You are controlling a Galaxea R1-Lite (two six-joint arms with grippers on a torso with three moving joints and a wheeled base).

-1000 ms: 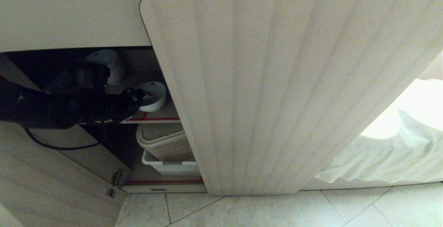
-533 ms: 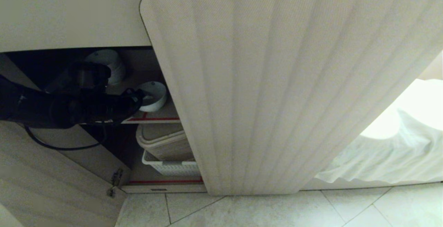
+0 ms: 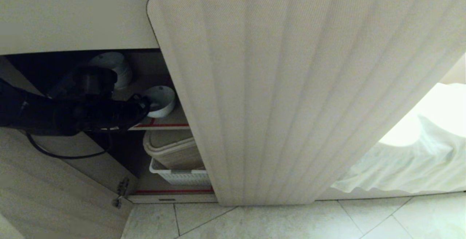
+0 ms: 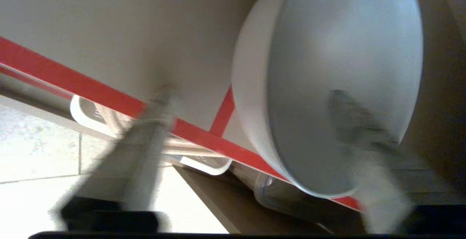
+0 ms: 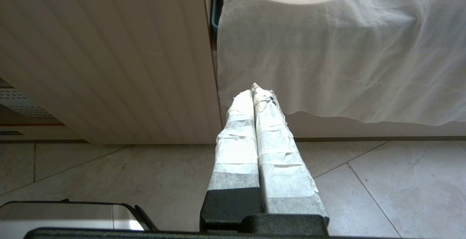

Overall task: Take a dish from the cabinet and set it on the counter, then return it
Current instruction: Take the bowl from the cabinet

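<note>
The dish [image 3: 161,101], a small white bowl, stands on the upper shelf [image 3: 165,125] of the cabinet [image 3: 291,86], just behind the red strip on the shelf's edge. My left gripper [image 3: 147,105] reaches into the opening from the left. In the left wrist view the dish [image 4: 346,49] is right of the middle and the left gripper [image 4: 251,95] is open across its rim. One finger [image 4: 360,129] is inside the bowl, the other [image 4: 153,137] outside it and apart from its wall. My right gripper [image 5: 255,90] is shut on nothing, low over the floor. The counter's top is out of view.
Another white bowl [image 3: 113,67] sits deeper on the same shelf. Below are a beige bin [image 3: 174,149] in a white basket [image 3: 182,176]. The open left door [image 3: 43,188] swings out beneath my arm. A white cloth [image 3: 411,159] hangs at the right, above the tiled floor [image 3: 291,220].
The dish has stayed in place at the left gripper's tip and shows more of its inside. The left arm has kept its place.
</note>
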